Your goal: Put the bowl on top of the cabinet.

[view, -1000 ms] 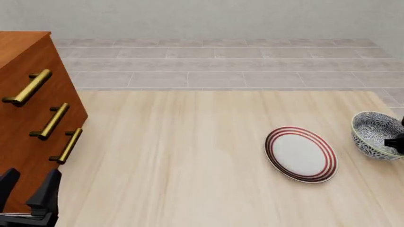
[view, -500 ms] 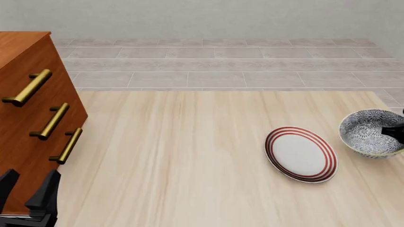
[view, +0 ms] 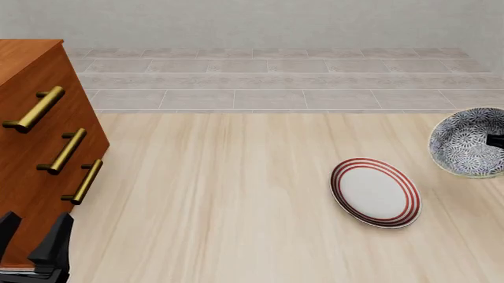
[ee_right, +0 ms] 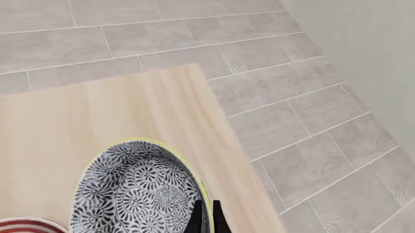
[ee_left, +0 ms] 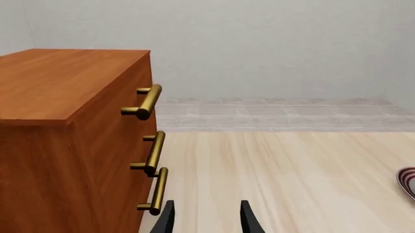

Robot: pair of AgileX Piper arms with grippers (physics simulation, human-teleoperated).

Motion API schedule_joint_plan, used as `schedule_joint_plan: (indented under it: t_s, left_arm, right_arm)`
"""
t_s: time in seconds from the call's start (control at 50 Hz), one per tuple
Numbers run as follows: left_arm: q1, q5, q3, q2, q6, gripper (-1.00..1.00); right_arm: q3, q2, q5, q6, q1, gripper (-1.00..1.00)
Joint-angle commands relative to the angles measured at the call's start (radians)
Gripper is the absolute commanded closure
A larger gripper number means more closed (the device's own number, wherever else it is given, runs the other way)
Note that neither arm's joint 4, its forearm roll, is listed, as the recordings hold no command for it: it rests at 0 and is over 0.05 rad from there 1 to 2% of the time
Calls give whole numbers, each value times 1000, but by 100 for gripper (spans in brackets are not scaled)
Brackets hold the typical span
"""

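Note:
The blue-patterned bowl (view: 468, 142) hangs tilted above the table at the far right of the front view, its opening turned toward the camera. My right gripper (view: 495, 140) is shut on its rim and shows only as a dark tip at the frame edge. In the right wrist view the fingers (ee_right: 206, 217) pinch the pale rim of the bowl (ee_right: 133, 191). The reddish-brown cabinet (view: 35, 147) with brass handles stands at the far left. My left gripper (view: 32, 239) sits open and empty beside the cabinet's front; the left wrist view shows the gripper (ee_left: 206, 221) next to the cabinet (ee_left: 65, 126).
A flat white plate with red rings (view: 376, 191) lies on the wooden table (view: 221, 188) just left of the bowl; its edge shows as plate (ee_left: 408, 180) and plate (ee_right: 26, 225). Grey tiled floor (view: 275, 82) lies beyond the table's far edge.
The bowl has risen off the table in my right gripper and tilted its opening toward the camera, shifting slightly right. The left arm, plate and cabinet have not moved.

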Motion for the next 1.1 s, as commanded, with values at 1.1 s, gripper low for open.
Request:
schedule_joint_plan:
  t_s: [1.1]
  left_arm:
    - [-55,5,-69,53,23,-100]
  right_arm:
    - [281,-636,99,188,670,100]
